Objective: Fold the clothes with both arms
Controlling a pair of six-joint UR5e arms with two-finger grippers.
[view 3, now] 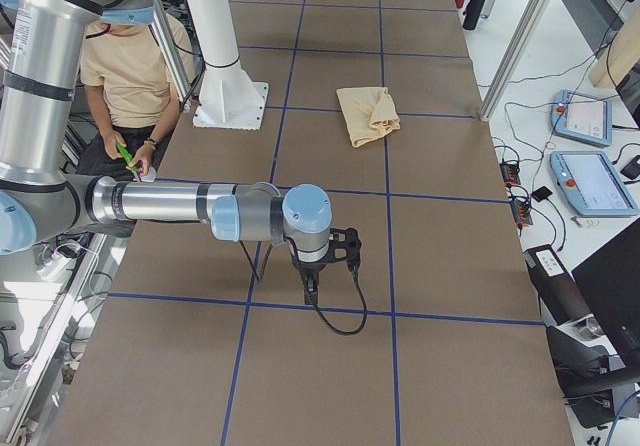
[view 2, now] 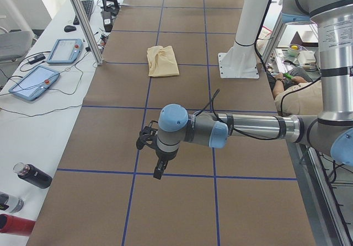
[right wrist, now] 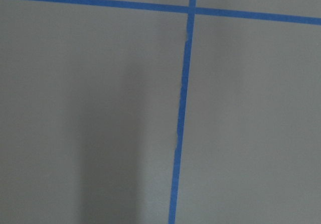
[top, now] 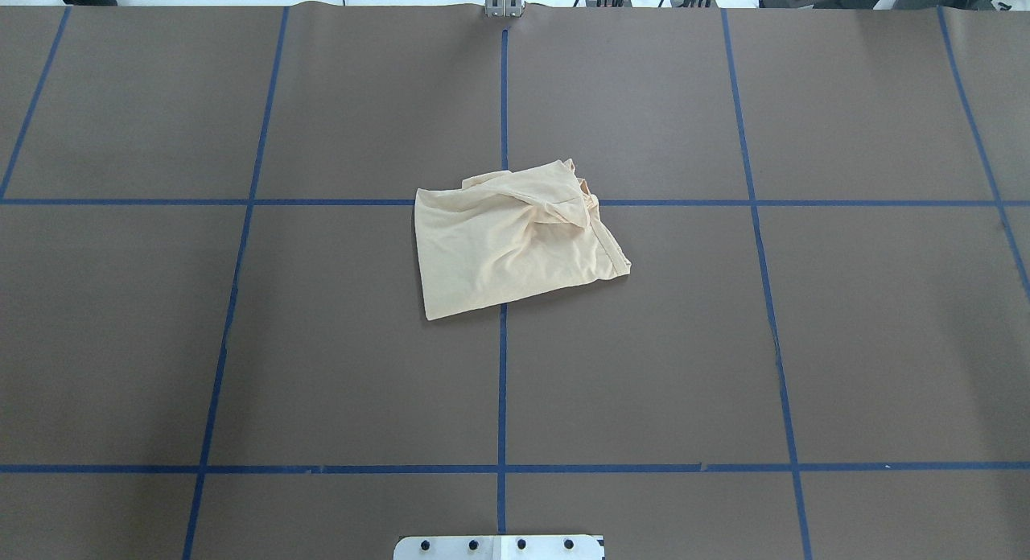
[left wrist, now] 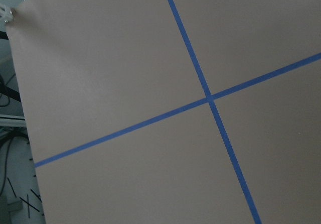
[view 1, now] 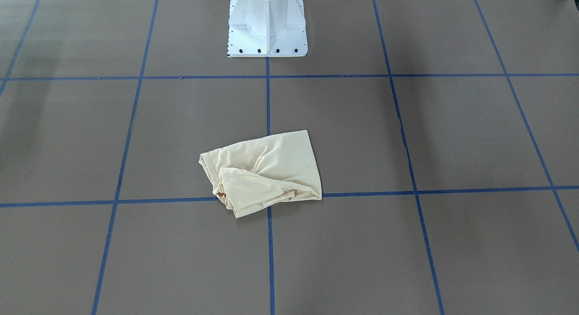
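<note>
- Brown paper covers the bench (top: 241, 343), and blue tape (top: 502, 383) marks it into squares.
- Near the bench's middle in the overhead view lies the shirt (top: 507, 246), pale cream-yellow, over a tape crossing. It is loosely folded into a rough rectangle, with bunched folds at its 1 o'clock corner and a smooth corner at 7 o'clock.
- At 6 o'clock from the shirt in that view, well apart from it, stands a white pedestal (view 1: 268, 25).
- Over one end of the bench reaches the left arm (view 2: 248, 129), well apart from the shirt. Its left gripper (view 2: 158, 171) points down near a tape line; I cannot tell whether the fingers are apart or together.
- Over the opposite end reaches the right arm (view 3: 160, 203), with the right gripper (view 3: 311, 288) pointing down above a tape line; its finger state cannot be told either.
- The right wrist camera shows only paper and tape; the left also shows the bench's edge and things beyond it.
- Beside the pedestal sits a person (view 3: 125, 66) in a cream top.
</note>
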